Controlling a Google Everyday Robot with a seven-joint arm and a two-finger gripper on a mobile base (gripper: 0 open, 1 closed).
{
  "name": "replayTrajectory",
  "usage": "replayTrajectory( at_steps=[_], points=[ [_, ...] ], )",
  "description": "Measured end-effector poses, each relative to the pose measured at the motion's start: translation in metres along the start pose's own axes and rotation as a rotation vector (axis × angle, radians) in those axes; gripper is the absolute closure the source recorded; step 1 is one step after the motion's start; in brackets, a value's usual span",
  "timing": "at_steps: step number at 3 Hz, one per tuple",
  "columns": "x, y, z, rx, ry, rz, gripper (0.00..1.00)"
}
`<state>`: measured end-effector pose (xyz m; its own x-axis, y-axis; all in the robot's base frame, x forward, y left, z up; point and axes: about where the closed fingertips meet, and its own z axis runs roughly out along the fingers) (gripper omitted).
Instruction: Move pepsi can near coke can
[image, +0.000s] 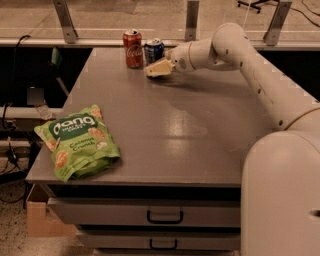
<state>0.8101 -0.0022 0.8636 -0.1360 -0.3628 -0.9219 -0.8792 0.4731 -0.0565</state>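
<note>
Gripper (159, 68) sits by 1 pepsi can (153, 50) beside 1 coke can (133, 48).

Grey worktop (200, 150) over two drawers (125, 216) with dark handles; the gripper (160, 68) sits near its far edge. Behind, a rail (30, 42) with metal uprights (65, 20); left, cables (9, 122) and a cardboard box (42, 222) on speckled floor (11, 241). Lighting dim, warm.
</note>
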Motion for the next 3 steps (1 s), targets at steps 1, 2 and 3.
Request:
replayTrajectory(
  at_steps=[1, 2, 3],
  points=[
    [0.004, 0.004, 0.002, 0.007, 0.006, 0.016, 0.00],
    [0.006, 0.008, 0.002, 0.013, 0.004, 0.028, 0.00],
    [0.003, 0.004, -0.030, 0.047, 0.006, 0.006, 0.00]
  ],
)
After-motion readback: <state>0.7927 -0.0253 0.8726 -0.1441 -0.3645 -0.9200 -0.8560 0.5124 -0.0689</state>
